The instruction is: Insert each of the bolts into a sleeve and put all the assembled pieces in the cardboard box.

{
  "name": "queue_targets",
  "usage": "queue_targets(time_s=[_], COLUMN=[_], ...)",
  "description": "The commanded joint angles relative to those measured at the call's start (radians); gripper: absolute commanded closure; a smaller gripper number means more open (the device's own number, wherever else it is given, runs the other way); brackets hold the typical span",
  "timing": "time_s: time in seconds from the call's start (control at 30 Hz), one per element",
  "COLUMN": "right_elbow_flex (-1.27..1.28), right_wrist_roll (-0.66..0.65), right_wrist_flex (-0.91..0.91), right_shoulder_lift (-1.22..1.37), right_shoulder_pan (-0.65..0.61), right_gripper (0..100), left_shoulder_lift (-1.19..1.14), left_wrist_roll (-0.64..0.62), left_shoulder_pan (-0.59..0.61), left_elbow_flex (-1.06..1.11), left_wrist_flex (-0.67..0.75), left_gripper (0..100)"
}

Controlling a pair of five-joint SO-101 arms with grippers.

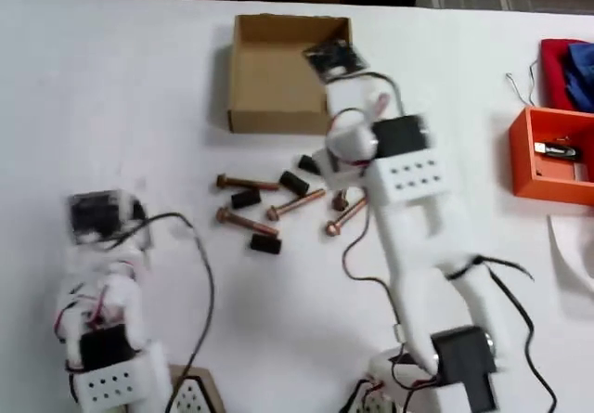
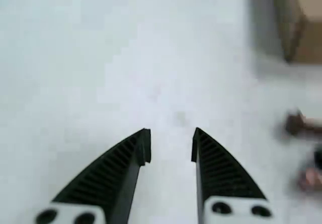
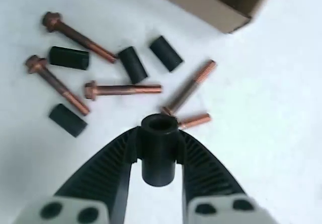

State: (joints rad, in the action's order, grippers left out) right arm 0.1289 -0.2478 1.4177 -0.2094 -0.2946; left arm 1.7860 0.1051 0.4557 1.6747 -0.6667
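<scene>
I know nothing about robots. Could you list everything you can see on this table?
Bolts: five, copper, loose on the table near the box.
Sleeves: five, black; four among the bolts, one held in the right gripper.
Cardboard box: one, brown, open, at the table's far side.
Orange tray: one, at the right edge, with a small dark item inside.
Cloth: red and blue, beyond the tray.
Table: one, white.
Left gripper: open, over bare table.
Right gripper: shut on a sleeve.
</scene>
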Motion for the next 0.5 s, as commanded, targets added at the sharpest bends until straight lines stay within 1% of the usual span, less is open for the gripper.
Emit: queue_targets(time_s=[0.0,0.13,0.23,0.33,0.4,0.47], right_elbow_flex=[-0.006,-0.006,-0.006,-0.006,-0.006,-0.006], right_wrist_roll=[-0.031,-0.057,-0.064,-0.064,-0.064,-0.063], right_wrist_flex=[0.031,0.071,0.076,0.076,0.076,0.077], right_shoulder_lift=[-0.082,-0.153,-0.225,-0.292,-0.328,-0.355], right_shoulder_pan=[0.102,0.160,0.179,0.179,0.179,0.180], right_gripper=[97.7,97.7,97.7,97.7,97.7,97.7], left_shoulder_lift=[0.006,0.005,-0.002,-0.015,-0.081,-0.215], left_wrist_roll=[-0.003,-0.034,-0.110,-0.114,-0.112,-0.112], left_shoulder_pan=[0.126,0.112,0.064,0.005,-0.031,-0.052], left_elbow_flex=[0.019,-0.004,-0.073,-0.171,-0.243,-0.329], left_wrist_flex=[0.153,0.163,0.160,0.158,0.158,0.158], left_gripper=[84,84,84,84,84,84])
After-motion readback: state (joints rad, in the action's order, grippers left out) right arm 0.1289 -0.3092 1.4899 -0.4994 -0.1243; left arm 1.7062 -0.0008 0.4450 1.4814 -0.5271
